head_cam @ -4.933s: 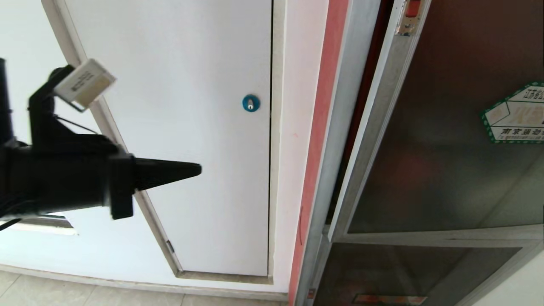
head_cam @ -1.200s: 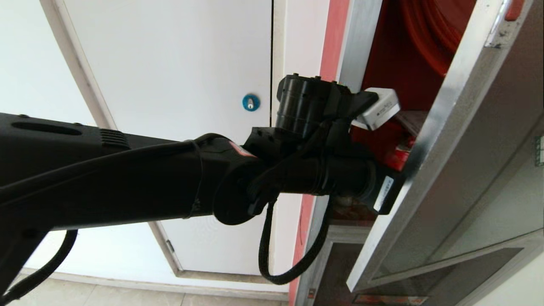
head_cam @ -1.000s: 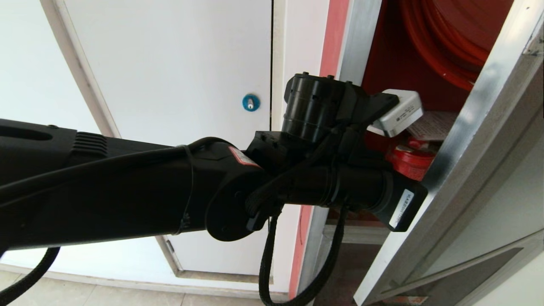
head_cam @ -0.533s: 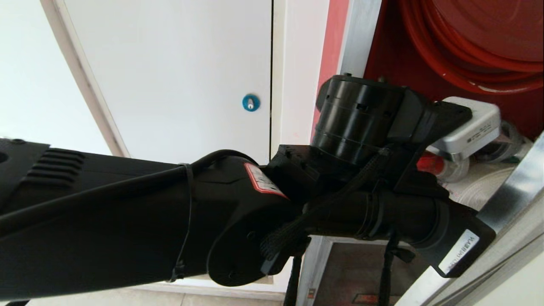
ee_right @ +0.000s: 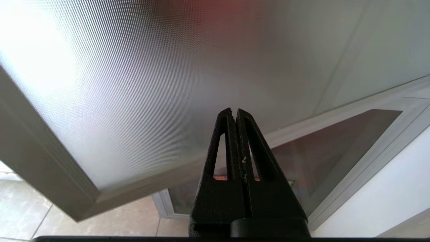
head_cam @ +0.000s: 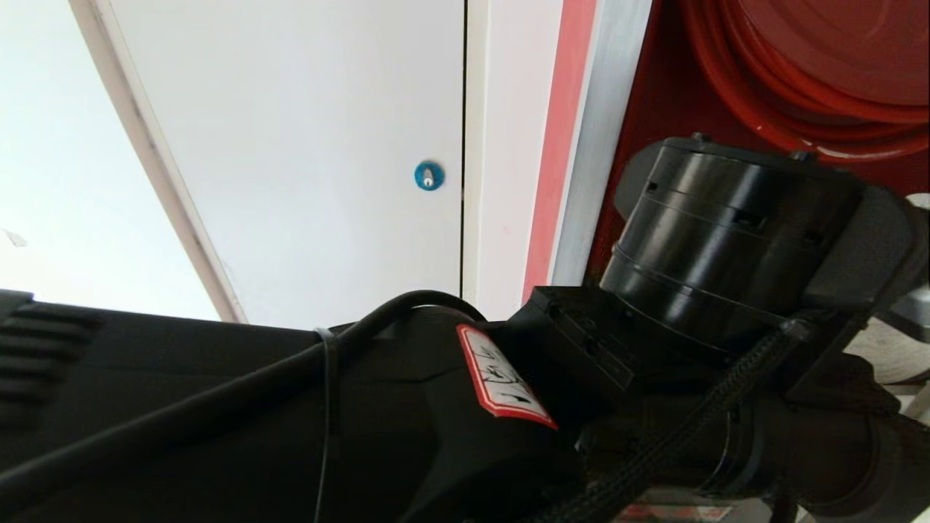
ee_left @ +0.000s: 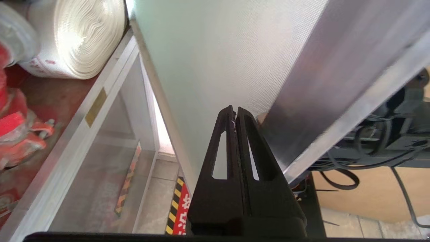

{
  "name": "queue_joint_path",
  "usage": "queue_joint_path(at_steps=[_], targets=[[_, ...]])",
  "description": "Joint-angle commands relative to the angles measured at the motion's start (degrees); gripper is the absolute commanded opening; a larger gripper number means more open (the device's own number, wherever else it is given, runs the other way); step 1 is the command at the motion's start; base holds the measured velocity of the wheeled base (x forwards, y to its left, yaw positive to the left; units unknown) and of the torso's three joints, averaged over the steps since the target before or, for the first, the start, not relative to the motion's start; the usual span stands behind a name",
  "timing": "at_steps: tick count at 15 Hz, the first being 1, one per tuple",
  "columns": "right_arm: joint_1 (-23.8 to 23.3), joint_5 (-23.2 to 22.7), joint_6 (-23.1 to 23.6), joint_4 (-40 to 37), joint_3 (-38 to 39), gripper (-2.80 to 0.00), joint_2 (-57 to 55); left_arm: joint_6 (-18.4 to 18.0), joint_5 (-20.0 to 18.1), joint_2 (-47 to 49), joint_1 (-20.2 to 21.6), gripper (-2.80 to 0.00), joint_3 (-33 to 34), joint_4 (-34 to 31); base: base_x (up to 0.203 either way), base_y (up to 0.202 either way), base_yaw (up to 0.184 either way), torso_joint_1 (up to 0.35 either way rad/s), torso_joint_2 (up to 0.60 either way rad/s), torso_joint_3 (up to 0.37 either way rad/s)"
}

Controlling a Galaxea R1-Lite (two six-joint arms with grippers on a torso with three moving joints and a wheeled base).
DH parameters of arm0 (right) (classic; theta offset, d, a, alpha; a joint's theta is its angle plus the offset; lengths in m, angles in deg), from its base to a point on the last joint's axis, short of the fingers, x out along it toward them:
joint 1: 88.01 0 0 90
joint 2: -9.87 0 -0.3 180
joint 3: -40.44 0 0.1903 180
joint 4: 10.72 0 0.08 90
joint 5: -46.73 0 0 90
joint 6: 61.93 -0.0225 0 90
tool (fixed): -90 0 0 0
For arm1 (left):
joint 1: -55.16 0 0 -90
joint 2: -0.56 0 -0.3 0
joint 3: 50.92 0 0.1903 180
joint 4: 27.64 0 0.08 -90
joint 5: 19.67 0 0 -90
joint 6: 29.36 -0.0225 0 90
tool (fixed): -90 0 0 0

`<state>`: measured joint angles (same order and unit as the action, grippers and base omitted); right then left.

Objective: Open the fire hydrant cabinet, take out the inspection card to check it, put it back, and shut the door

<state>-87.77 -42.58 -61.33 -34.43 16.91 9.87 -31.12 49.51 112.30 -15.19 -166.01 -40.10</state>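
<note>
1. Tall silver metal-framed fire hydrant cabinet (head_cam: 596,131) with red interior: stands open; red coiled hose (head_cam: 770,80) inside.
2. Door (ee_left: 235,57), tinted textured glass pane in silver frame: swung outward, inner face just ahead of the left gripper (ee_left: 234,111).
3. Left gripper: black fingers pressed together, nothing between them.
4. Right gripper (ee_right: 234,112): fingers together, empty, facing glass.
5. Rolled white fire hose (ee_left: 77,37): on the cabinet shelf.
6. Inspection card: cannot be made out.
7. White panel with blue round lock (head_cam: 429,176): left of the cabinet.
</note>
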Motion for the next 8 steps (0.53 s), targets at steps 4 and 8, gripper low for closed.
queue_joint_path(at_steps=[4, 8], targets=[[0.0, 0.0, 0.0, 0.0, 0.1, -2.80, -0.1, -0.1, 0.0, 0.0, -2.3, -2.80, -0.5, 0.0, 0.000, 0.000, 0.000, 0.000, 0.00, 0.000], [0.0, 0.0, 0.0, 0.0, 0.0, -2.80, -0.1, -0.4, 1.0, 0.1, -3.3, -2.80, -0.6, -0.1, 0.000, 0.000, 0.000, 0.000, 0.00, 0.000]])
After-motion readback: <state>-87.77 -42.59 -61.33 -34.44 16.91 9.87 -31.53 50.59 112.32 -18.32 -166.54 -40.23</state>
